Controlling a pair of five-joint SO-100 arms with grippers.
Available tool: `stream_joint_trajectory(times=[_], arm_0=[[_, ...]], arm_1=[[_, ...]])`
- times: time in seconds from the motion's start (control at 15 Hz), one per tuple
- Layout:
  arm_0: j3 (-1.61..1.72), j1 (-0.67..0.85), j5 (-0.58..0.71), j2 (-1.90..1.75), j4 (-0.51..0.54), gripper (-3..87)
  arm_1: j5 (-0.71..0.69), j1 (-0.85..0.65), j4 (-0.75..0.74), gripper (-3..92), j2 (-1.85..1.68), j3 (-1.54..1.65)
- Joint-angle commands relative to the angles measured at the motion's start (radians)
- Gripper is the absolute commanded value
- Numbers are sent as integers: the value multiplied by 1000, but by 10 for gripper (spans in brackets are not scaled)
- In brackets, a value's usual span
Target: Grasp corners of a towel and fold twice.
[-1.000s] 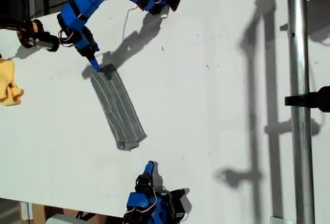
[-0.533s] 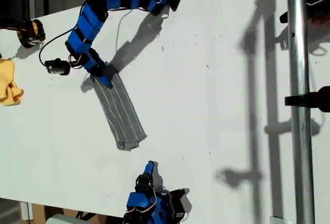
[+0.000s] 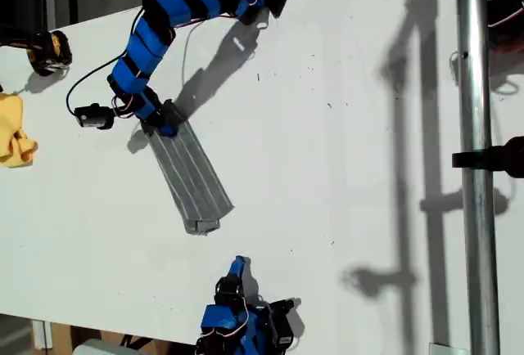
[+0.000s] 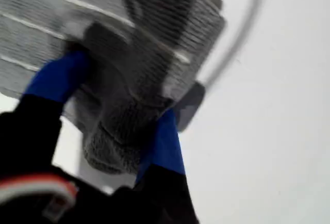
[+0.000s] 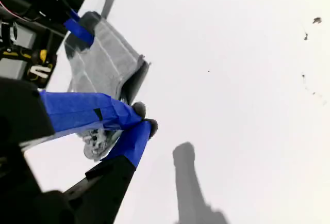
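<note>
The towel (image 3: 192, 179) lies folded into a long grey striped strip, running slantwise on the white table (image 3: 344, 167) toward the exterior view's left. My first gripper (image 3: 166, 124) reaches down from the far edge onto the strip's far end. In the first wrist view its blue fingers (image 4: 56, 77) stand on either side of a bunched corner of the towel (image 4: 154, 28), closing on it (image 4: 113, 100). My second gripper (image 3: 238, 267) rests near the front edge, short of the strip's near end (image 3: 202, 224). Its fingertips touch, holding nothing (image 5: 143, 119), with the towel (image 5: 103, 64) lying beyond.
A small yellow cloth (image 3: 15, 138) lies at the exterior view's left edge, with a black and yellow object (image 3: 49, 51) behind it. A metal pole (image 3: 475, 159) with a black clamp (image 3: 491, 159) crosses the exterior view's right side.
My first gripper came down and across onto the towel's far end and is closing on it. The strip's near end shifted slightly. The second arm has not moved.
</note>
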State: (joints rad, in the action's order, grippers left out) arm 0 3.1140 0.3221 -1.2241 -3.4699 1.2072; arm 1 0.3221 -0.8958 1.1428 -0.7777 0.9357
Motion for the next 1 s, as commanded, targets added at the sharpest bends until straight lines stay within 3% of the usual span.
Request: stream_joint_trajectory(times=[0.0,0.4,0.73,0.93], arm_0=[[6,12,-9,-6,-5,-15],[6,12,-14,-6,-3,-19],[6,5,-14,-6,-3,-22],[6,5,-8,-6,-3,-22]], arm_1=[[-6,32,-12,-1,-14,-23],[8,77,3,-2,-161,126],[287,-29,-8,-2,-664,687],[480,28,-9,-2,-1002,1017]])
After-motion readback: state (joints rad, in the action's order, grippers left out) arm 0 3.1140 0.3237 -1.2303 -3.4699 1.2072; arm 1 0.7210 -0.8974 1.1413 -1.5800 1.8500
